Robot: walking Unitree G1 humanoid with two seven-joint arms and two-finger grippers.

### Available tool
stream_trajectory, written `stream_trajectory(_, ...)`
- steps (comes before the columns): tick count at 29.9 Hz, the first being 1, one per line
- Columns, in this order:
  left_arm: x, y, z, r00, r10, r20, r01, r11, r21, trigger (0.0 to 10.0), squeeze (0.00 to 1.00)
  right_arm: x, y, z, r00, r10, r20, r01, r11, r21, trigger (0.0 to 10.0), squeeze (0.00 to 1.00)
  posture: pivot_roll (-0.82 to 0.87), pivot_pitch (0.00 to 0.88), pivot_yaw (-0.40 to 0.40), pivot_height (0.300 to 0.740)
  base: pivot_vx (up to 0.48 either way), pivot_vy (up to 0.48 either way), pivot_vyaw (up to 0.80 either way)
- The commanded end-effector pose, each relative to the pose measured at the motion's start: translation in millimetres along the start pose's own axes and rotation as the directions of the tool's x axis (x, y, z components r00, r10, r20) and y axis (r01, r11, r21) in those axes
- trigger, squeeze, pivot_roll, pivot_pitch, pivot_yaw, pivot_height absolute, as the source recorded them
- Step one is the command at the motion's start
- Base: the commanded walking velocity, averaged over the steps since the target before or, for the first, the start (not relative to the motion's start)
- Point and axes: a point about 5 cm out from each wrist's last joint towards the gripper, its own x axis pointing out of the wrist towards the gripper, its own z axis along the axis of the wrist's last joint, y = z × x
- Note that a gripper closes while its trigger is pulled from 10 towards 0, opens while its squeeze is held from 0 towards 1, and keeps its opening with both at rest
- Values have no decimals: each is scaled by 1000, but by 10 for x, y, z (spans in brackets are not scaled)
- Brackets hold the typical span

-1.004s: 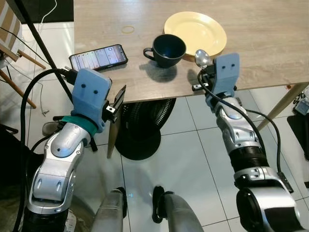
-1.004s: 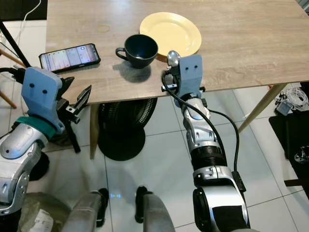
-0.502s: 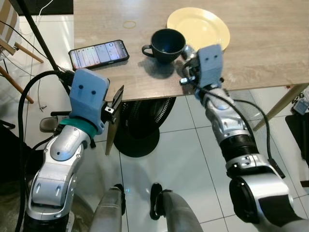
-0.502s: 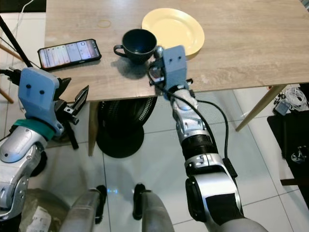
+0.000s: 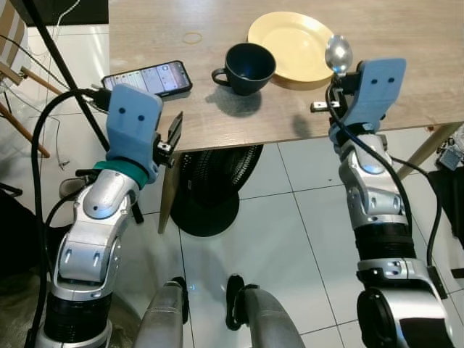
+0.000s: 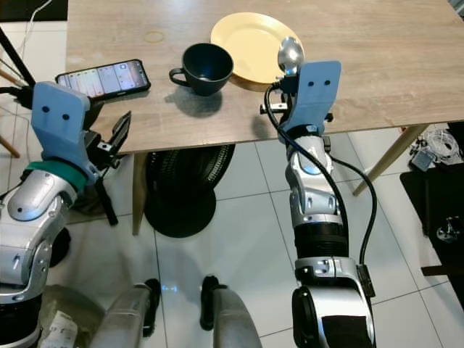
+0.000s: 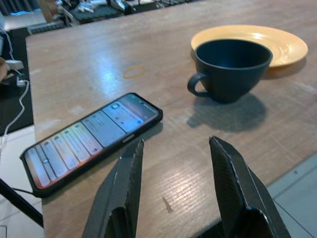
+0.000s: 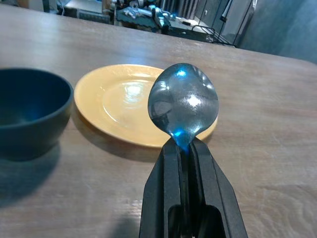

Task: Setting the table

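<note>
A metal spoon (image 5: 338, 53) stands bowl-up in my right gripper (image 8: 182, 148), which is shut on its handle at the near edge of the wooden table (image 5: 406, 43), just right of the yellow plate (image 5: 290, 45). Left of the plate sits a dark blue cup (image 5: 249, 68), its handle pointing left. My left gripper (image 7: 176, 156) is open at the table's near left edge, with nothing between its fingers, close to a smartphone (image 5: 147, 78) with a lit screen.
A black fan (image 5: 210, 192) stands on the white tiled floor under the table. A table leg (image 5: 424, 151) slants down at the right. Cables and a chair leg (image 5: 29, 80) lie at the left. A faint ring mark (image 5: 192, 37) shows on the tabletop.
My right gripper has swung the spoon from beside the cup to the right, past the plate's near edge. The left arm has barely shifted.
</note>
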Motion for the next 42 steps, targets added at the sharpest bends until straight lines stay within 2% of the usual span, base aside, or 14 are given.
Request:
stream_trajectory(1, 2, -37, -22, 1000, -12, -3, 12, 1000, 1, 10000, 0, -17, -33, -127, 998, -9, -63, 7, 999, -33, 10000, 0, 130, 132, -53, 740, 0, 0, 0)
stream_trajectory(2, 5, -44, -21, 1000, -13, -1, 13, 1000, 0, 10000, 0, 10, -13, -203, 994, -12, -113, 4, 998, -63, 10000, 0, 132, 131, -54, 740, 0, 0, 0)
stream_trajectory(5, 4, -47, -22, 1000, -13, 0, 13, 1000, 0, 10000, 0, 37, 2, -266, 988, -26, -155, 19, 999, -47, 10000, 0, 137, 129, -59, 740, 0, 0, 0)
stream_trajectory(7, -4, -39, -31, 1000, -5, -2, 5, 1000, 2, 10000, 0, 77, 93, -326, 977, -28, -213, 37, 999, 39, 10000, 0, 150, 123, -67, 740, 0, 0, 0)
stream_trajectory(8, -7, -33, -34, 1000, -1, -3, 1, 1000, 3, 10000, 0, 92, 148, -336, 975, -13, -223, 26, 998, 55, 10000, 0, 156, 123, -69, 740, 0, 0, 0)
stream_trajectory(10, -7, -33, -34, 1000, -1, -3, 1, 1000, 3, 10000, 0, 92, 148, -336, 975, -13, -223, 26, 998, 55, 10000, 0, 156, 123, -69, 740, 0, 0, 0)
stream_trajectory(13, -10, -10, -39, 1000, 8, 0, -8, 1000, 10, 10000, 0, 84, 327, -371, 968, 63, -244, -63, 998, 8, 10000, 0, 177, 127, -73, 740, 0, 0, 0)
stream_trajectory(14, -10, -10, -39, 1000, 8, 0, -8, 1000, 10, 10000, 0, 84, 327, -371, 968, 63, -244, -63, 998, 8, 10000, 0, 177, 127, -73, 740, 0, 0, 0)
stream_trajectory(16, -25, 4, -45, 1000, 12, -2, -12, 1000, 16, 10000, 0, 77, 439, -409, 957, 118, -263, -132, 991, -35, 10000, 0, 184, 129, -78, 740, 0, 0, 0)
stream_trajectory(22, -54, 18, -43, 1000, 24, -3, -24, 1000, 18, 10000, 0, 76, 551, -514, 930, 169, -327, -215, 970, -110, 10000, 0, 198, 139, -89, 740, 0, 0, 0)
stream_trajectory(25, -81, 22, -45, 1000, 31, -6, -30, 999, 19, 10000, 0, 66, 605, -541, 918, 199, -344, -247, 963, -104, 10000, 0, 202, 145, -91, 740, 0, 0, 0)
stream_trajectory(33, -121, 18, -41, 999, 30, -11, -30, 999, 19, 10000, 0, 101, 673, -506, 925, 200, -323, -226, 973, -47, 10000, 0, 210, 164, -90, 740, 0, 0, 0)
stream_trajectory(39, -255, 31, 37, 1000, -10, -8, 10, 1000, 11, 10000, 0, 155, 700, -394, 960, 167, -223, -171, 985, -1, 10000, 0, 237, 212, -83, 740, 0, 0, 0)
stream_trajectory(42, -290, -28, 92, 997, -81, 3, 81, 997, 5, 10000, 0, 151, 647, -343, 979, 131, -156, -131, 991, 7, 10000, 0, 244, 226, -74, 740, 0, 0, 0)
